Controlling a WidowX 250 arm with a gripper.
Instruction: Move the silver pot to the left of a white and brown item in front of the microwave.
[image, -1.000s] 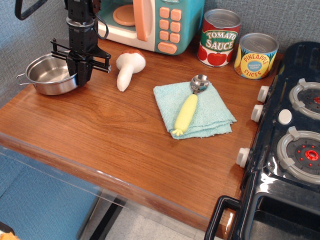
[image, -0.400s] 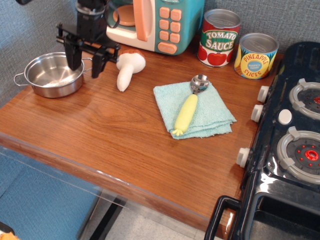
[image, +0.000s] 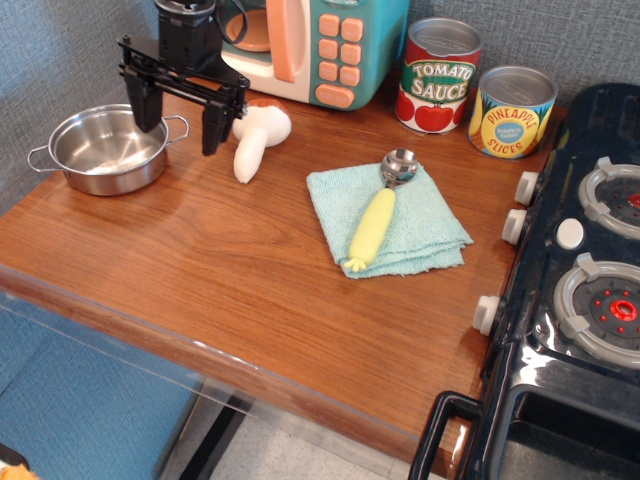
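Hovering part: the gripper is seen above the table, its two black fingers spread wide and holding nothing; one finger hangs over the right rim of the pot, the other between pot and mushroom.
Arm: cut off by the top edge, so only the black wrist is shown.
Silver pot: set on the wooden table at the far left, upright and apparently empty; its right handle is in plain view between the two fingers.
White and brown item: laid on its side just right of the pot and apart from it, brown cap toward the microwave; the cap is partly masked by the gripper.
Microwave: cropped at the top, its left side hidden by the arm; no writing can be made out on the peach buttons.
Red can: "TOMATO SAUCE" is read on the label.
Yellow can: "PINEAPPLE SLICES" is read; the small blue badge is too fine to read.
Scoop: laid on a light blue cloth, metal bowl toward the cans.
Toy stove: cut off by the right and bottom edges.
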